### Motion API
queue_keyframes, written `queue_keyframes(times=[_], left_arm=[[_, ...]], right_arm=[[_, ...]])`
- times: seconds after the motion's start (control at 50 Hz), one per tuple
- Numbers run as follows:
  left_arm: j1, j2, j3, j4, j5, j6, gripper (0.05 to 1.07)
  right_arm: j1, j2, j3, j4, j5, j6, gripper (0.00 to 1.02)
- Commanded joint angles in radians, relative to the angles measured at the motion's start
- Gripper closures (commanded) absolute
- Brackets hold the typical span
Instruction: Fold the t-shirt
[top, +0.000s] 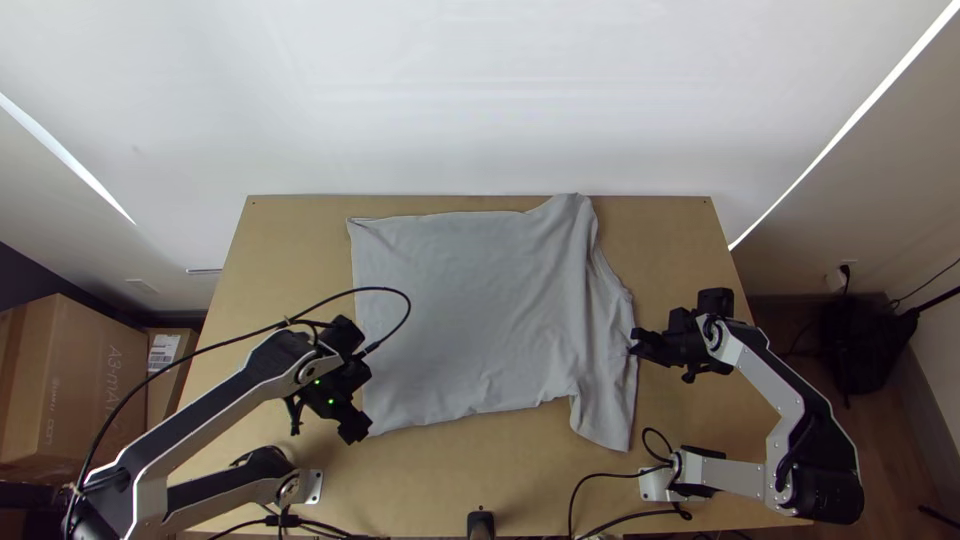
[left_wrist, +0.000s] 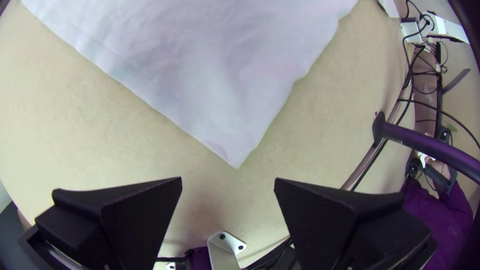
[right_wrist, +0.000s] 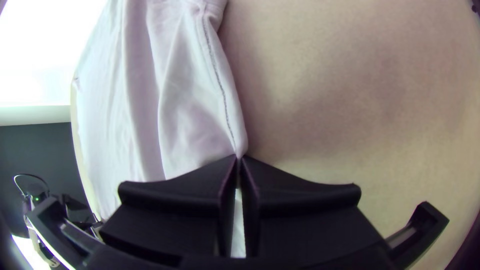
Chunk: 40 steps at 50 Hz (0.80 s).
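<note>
Fingers (left_wrist: 142, 215) parted, the left gripper (left_wrist: 228, 178) hangs near a hem corner (left_wrist: 231, 145), likely a good hold on this t-shirt (top: 470, 310), spread across the table (top: 665, 245), probably light and limp, its right edge (right_wrist: 240, 137) pinched by the right gripper (right_wrist: 238, 158).

The plain light-grey t-shirt (top: 470, 310) was spread mostly flat across the counter (top: 410, 475), its straight hem laid toward the left; its right end was rumpled into long folds, one corner pointed toward the near edge.
</note>
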Motion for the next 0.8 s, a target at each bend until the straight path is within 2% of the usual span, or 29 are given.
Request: queue_keyframes(times=[0.0, 0.14, 0.78], left_arm=[[-0.030, 0.056, 0.000, -0.011, -0.015, -0.010, 0.17], [-0.051, 0.109, -0.009, 0.052, -0.071, -0.013, 0.16], [-0.159, 0.241, -0.040, 0.097, -0.071, -0.028, 0.17]], right_arm=[[-0.001, -0.031, -0.030, -0.013, 0.004, 0.020, 1.00], [-0.012, -0.040, -0.027, -0.016, 0.006, 0.020, 1.00], [-0.032, -0.051, -0.007, -0.032, 0.006, 0.021, 1.00]])
